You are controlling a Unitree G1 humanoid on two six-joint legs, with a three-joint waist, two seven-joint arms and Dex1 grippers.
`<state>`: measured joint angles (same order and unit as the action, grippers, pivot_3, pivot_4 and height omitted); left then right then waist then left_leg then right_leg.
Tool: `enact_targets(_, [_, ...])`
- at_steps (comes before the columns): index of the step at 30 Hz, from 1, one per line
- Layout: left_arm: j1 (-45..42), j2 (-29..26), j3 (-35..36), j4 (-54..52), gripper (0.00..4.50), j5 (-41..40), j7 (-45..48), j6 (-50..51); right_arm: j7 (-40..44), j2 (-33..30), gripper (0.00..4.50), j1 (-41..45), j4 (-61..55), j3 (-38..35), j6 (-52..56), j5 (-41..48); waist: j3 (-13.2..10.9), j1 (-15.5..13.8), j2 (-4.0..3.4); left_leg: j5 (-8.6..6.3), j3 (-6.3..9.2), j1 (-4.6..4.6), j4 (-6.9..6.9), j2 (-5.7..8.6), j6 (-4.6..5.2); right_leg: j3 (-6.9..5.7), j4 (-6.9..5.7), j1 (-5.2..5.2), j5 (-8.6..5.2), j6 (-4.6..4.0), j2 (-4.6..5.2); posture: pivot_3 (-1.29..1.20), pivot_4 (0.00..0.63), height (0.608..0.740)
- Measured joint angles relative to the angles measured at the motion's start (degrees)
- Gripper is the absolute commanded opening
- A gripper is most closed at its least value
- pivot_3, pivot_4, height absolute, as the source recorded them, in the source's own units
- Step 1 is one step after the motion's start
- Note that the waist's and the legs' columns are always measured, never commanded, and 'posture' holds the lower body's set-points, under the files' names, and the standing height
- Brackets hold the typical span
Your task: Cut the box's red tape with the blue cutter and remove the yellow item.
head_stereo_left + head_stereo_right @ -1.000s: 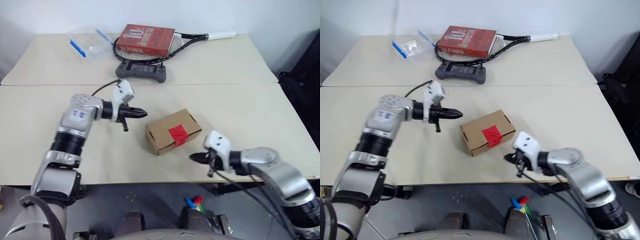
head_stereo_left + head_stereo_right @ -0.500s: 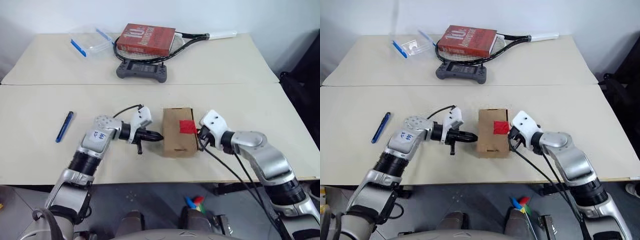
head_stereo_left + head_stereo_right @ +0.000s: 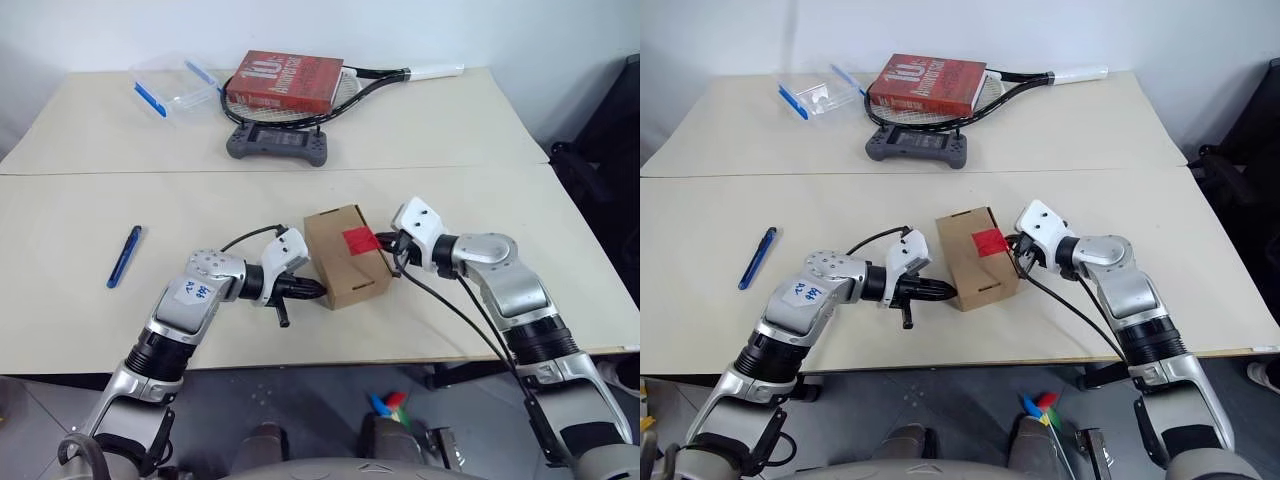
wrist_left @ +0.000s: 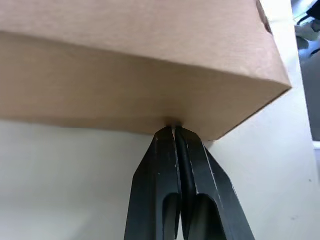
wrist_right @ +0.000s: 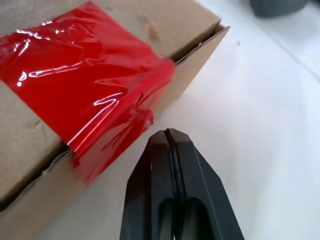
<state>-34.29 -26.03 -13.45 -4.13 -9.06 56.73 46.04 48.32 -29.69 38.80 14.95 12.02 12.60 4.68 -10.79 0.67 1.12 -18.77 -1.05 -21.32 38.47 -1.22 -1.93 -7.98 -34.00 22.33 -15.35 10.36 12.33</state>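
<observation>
Both arms reach inward toward each other, the left gripper (image 3: 318, 290) and right gripper (image 3: 381, 240) each with 2 black fingers pressed together.

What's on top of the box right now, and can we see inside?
On top of the box sits the red tape, stuck over the flap seam and folding down one side. The flaps are closed, so the inside is covered; no contents can be seen.

Light is bright and even from above, shadows under the box (image 3: 345, 256) are soft, the red tape (image 5: 82, 95) has white glare, and the near wrist pictures look slightly blurred.
</observation>
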Motion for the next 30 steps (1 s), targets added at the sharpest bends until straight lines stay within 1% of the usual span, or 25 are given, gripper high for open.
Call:
enact_targets(4, [0.02, 0.58, -0.06, 0.00, 0.08, 0.01, -1.07, 0.13, 0.90, 0.41, 0.00, 1.48, 4.46, -0.15, -6.09, -1.58, 0.00, 0.12, 0.00, 0.00, -0.01, 0.14, 0.04, 0.00, 0.00, 0.03, 0.00, -0.14, 0.00, -0.01, 0.00, 0.00, 0.150, 0.740])
enact_targets(7, [0.02, 0.21, 0.32, -0.02, 0.08, -0.42, -1.50, -0.90, 1.45, -0.63, 0.00, 1.34, 4.87, -1.25, -7.50, -1.95, 0.00, 0.07, 0.00, 0.00, 0.00, 0.11, 0.12, -0.01, 0.00, 0.03, 0.01, -0.16, 0.01, -0.01, 0.00, 0.00, 0.150, 0.740])
enact_targets(10, [-0.60, -0.53, 4.73, -1.59, 0.08, -5.29, -0.45, -0.54, 4.04, -2.64, 0.00, -1.26, 2.60, -2.46, -6.31, -0.27, 0.00, -0.36, 0.00, -0.01, 0.01, -0.04, 0.11, -0.01, 0.00, 0.03, 0.02, -0.02, 0.01, -0.01, 0.00, 0.00, 0.150, 0.740])
enact_targets(11, [-1.21, -1.44, 6.44, -2.04, 0.26, -6.60, -0.29, -0.21, 4.80, -3.28, 0.17, -2.20, 2.11, -3.20, -5.55, 0.61, 0.00, -0.43, 0.00, 0.00, 0.01, -0.09, 0.11, -0.01, 0.00, 0.03, 0.01, 0.03, 0.01, -0.01, 0.00, 0.00, 0.150, 0.740])
enact_targets(12, [-1.49, -2.94, 8.41, -2.48, 0.48, -8.08, 0.19, 0.31, 6.03, -4.01, 0.37, -3.62, 0.11, -5.05, -2.32, 3.52, -0.01, -0.42, -0.02, 0.00, -0.01, -0.12, 0.07, -0.01, 0.00, 0.03, 0.02, 0.07, 0.01, -0.01, 0.00, 0.00, 0.150, 0.740])
enact_targets(14, [-0.47, -8.37, 11.91, -2.98, 0.94, -10.56, 2.25, 1.45, 9.29, -6.48, 0.89, -6.99, -5.59, -9.77, 5.03, 10.94, -0.03, -0.44, -0.05, 0.00, -0.01, -0.11, -0.08, -0.01, 0.00, 0.02, 0.04, 0.12, 0.02, -0.01, -0.01, 0.00, 0.150, 0.740])
enact_targets(15, [1.43, -11.86, 14.52, -3.49, 1.24, -11.81, 3.64, 1.39, 11.01, -8.24, 1.25, -8.95, -8.62, -12.41, 7.52, 14.48, -0.04, -0.22, -0.07, 0.00, -0.05, -0.08, -0.21, -0.01, 0.00, 0.04, 0.11, 0.14, 0.01, -0.01, -0.02, 0.00, 0.150, 0.740])
enact_targets(16, [5.84, -16.10, 19.39, -3.68, 1.51, -13.05, 5.29, 0.12, 12.38, -10.09, 1.52, -11.31, -11.92, -16.14, 9.13, 17.98, -0.04, 0.36, -0.08, -0.01, -0.14, 0.09, -0.43, -0.02, 0.00, 0.11, 0.14, 0.13, 0.02, -0.02, -0.02, 0.00, 0.150, 0.740])
enact_targets(17, [8.07, -17.82, 22.11, -3.00, 1.83, -13.13, 5.75, -0.54, 12.91, -11.02, 1.92, -12.37, -13.20, -18.19, 9.62, 19.35, -0.04, 0.55, -0.09, -0.01, -0.18, 0.13, -0.48, -0.02, 0.00, 0.13, 0.14, 0.13, 0.01, -0.02, -0.02, 0.00, 0.150, 0.740])
enact_targets(18, [11.17, -18.86, 25.48, -2.16, 2.09, -13.29, 6.16, -2.92, 13.10, -11.53, 2.21, -13.37, -15.03, -19.95, 10.08, 20.65, -0.04, 0.75, -0.08, -0.01, -0.18, 0.12, -0.50, -0.02, 0.00, 0.12, 0.19, 0.13, 0.01, -0.02, -0.03, 0.00, 0.150, 0.740])
enact_targets(20, [18.66, -18.89, 33.38, 0.93, 2.64, -13.66, 6.32, -11.25, 13.79, -11.41, 2.85, -16.69, -20.89, -21.91, 10.27, 24.19, -0.03, 1.01, -0.09, -0.03, -0.23, 0.16, -0.52, -0.10, -0.04, 0.14, 0.21, 0.13, 0.01, -0.03, -0.08, 0.00, 0.150, 0.740])
enact_targets(22, [25.05, -18.93, 40.34, 5.04, 3.26, -13.54, 5.77, -17.80, 14.89, -9.39, 3.53, -19.94, -25.26, -23.11, 9.70, 27.91, -0.04, 0.91, -0.08, -0.09, -0.25, 0.12, -0.43, -0.30, -0.13, 0.15, 0.25, 0.13, 0.01, -0.05, -0.26, 0.00, 0.150, 0.740])
enact_targets(25, [33.74, -19.05, 50.02, 8.09, 4.14, -13.84, 4.61, -21.88, 15.70, -7.07, 4.49, -24.35, -30.71, -24.08, 8.62, 32.39, -0.04, 0.78, -0.07, -0.14, -0.26, 0.11, -0.38, -0.35, -0.14, 0.18, 0.25, 0.13, 0.02, -0.06, -0.31, 0.00, 0.150, 0.740])
enact_targets(26, [35.90, -19.04, 53.42, 8.64, 4.45, -14.40, 3.74, -22.51, 15.46, -6.05, 4.50, -25.08, -32.31, -24.11, 8.50, 33.24, -0.03, 0.65, -0.04, -0.15, -0.26, 0.11, -0.35, -0.37, -0.15, 0.18, 0.24, 0.13, 0.02, -0.06, -0.32, 0.00, 0.150, 0.740])
enact_targets(29, [40.16, -19.49, 63.04, 10.43, 4.48, -16.21, 1.21, -23.89, 15.49, -5.11, 4.50, -26.87, -37.18, -23.54, 9.38, 37.67, -0.03, -0.28, -0.04, -0.17, -0.27, 0.16, -0.28, -0.42, -0.15, 0.23, 0.21, 0.11, 0.04, -0.11, -0.36, 0.00, 0.150, 0.740])
enact_targets(30, [41.20, -19.80, 64.46, 11.31, 4.48, -16.37, 0.78, -24.29, 15.96, -5.13, 4.50, -27.06, -37.90, -23.42, 9.70, 38.42, -0.03, -0.51, -0.04, -0.17, -0.29, 0.18, -0.28, -0.43, -0.16, 0.25, 0.21, 0.11, 0.05, -0.13, -0.38, 0.00, 0.150, 0.740])
